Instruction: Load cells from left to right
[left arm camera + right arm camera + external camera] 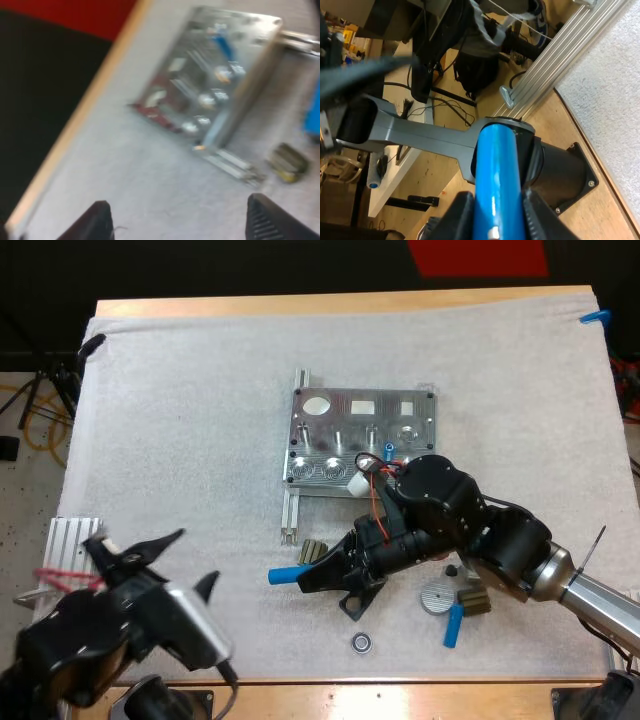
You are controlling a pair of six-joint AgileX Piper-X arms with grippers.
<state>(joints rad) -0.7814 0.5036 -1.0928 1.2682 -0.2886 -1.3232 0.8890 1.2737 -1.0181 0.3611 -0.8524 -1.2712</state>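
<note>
The right tool [312, 575] holds a blue cylinder [285, 575]. Its two black fingers [459, 216] press on the cylinder from both sides. The cylinder lies almost flat, high over the white mat [180, 420], and its free end pokes out to the left. It does not touch the mat. From above it looks near the front of the metal fixture [362, 435] but does not touch it. A dark ribbed part [313, 552] on the mat looks just beside the held cylinder, between it and the fixture.

The fixture lies flat in the middle of the mat. It has round and square holes along its far side. A small blue piece [389, 451] stands on it, near its right side.

The left tool [188, 562] is wide open and holds nothing. It hangs over the near left part of the mat, well apart from the fixture. In the left wrist view its fingers stand far apart, with the fixture ahead of them.

More parts lie on the mat near the right arm. There is a second blue cylinder [454, 625], a round silver disc [437, 596] and another dark part [474, 600] just beside the disc. A small dark ring [361, 642] lies close to the near edge of the mat. The mat covers the wooden worktop [340, 304].
</note>
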